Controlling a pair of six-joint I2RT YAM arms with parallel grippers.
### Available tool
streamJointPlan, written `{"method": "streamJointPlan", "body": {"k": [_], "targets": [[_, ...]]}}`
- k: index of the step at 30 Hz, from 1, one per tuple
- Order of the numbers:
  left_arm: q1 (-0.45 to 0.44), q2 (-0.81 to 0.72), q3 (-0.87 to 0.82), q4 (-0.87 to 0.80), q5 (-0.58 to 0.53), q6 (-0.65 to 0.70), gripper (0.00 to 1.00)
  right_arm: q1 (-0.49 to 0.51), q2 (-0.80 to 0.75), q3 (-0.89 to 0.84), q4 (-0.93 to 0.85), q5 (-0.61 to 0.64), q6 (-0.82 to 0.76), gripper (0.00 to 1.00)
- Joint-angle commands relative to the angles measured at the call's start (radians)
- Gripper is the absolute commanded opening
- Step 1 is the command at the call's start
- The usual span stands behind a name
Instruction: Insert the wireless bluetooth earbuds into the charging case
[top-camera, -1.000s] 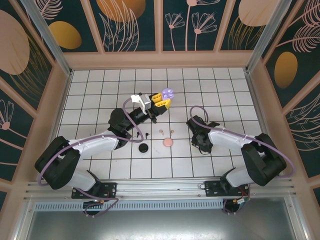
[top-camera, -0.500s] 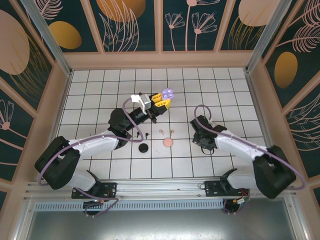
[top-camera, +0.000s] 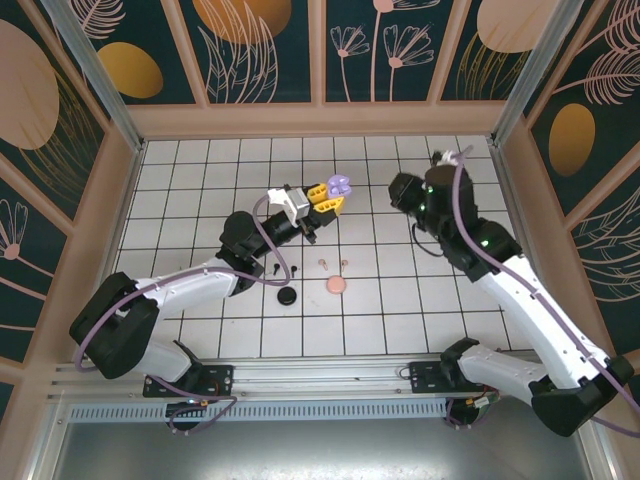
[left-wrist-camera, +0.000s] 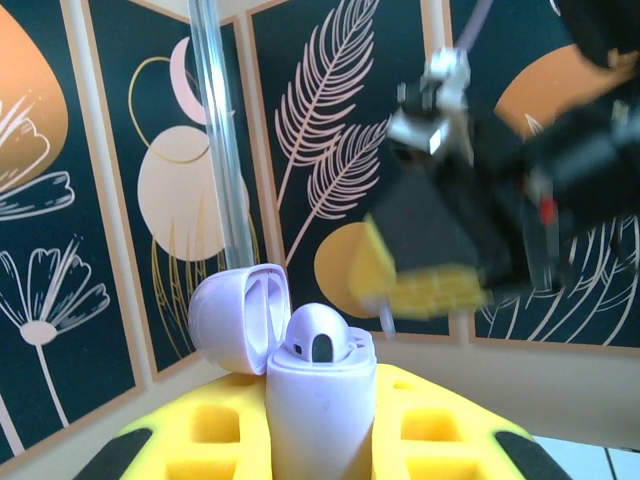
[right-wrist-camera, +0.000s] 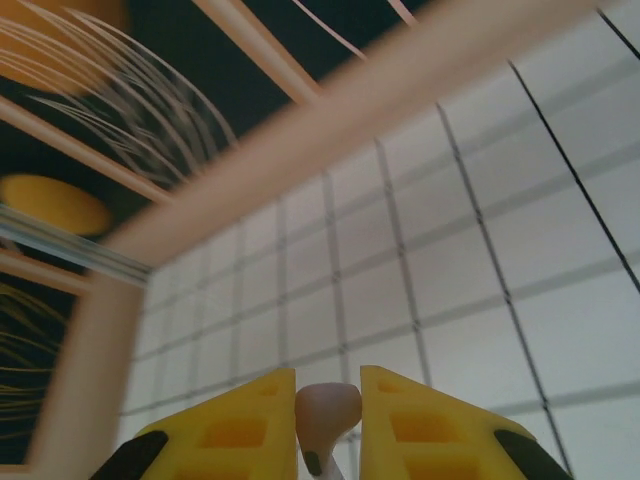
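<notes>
nearest the arm bases, a black disc (top-camera: 287, 296) and a pink disc (top-camera: 336, 285) lie on the tiles. two pink earbuds (top-camera: 323, 263) lie between the discs and the lilac charging case (left-wrist-camera: 318, 400). the left gripper (top-camera: 325, 203) pinches that case, lid open, a lilac earbud (left-wrist-camera: 318, 335) seated inside. right of the case, the right gripper (top-camera: 402, 190) clamps a pale stemmed earbud (right-wrist-camera: 325, 405), its rounded head at the fingertips.

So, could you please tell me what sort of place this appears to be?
Probably a purpose-built robot test cell: a white tiled floor, walls of printed leaf-and-flower panels, and aluminium frame posts boxing it in.
</notes>
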Motion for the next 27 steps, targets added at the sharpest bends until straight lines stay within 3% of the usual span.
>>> {"method": "streamJointPlan", "body": {"k": [1, 7, 17, 27], "targets": [[-0.005, 0.026, 0.045, 0.015, 0.001, 0.053, 0.00, 0.003, 0.036, 0.089, 0.050, -0.061, -0.101, 0.18], [-0.005, 0.078, 0.084, 0.063, 0.001, 0.024, 0.00, 0.043, 0.057, 0.113, 0.195, -0.158, -0.133, 0.19], [-0.006, 0.127, 0.119, 0.131, -0.008, -0.033, 0.00, 0.139, 0.051, 0.042, 0.266, -0.117, -0.161, 0.19], [-0.006, 0.122, 0.118, 0.131, -0.004, -0.045, 0.00, 0.152, 0.054, -0.015, 0.286, -0.097, -0.147, 0.19]]}}
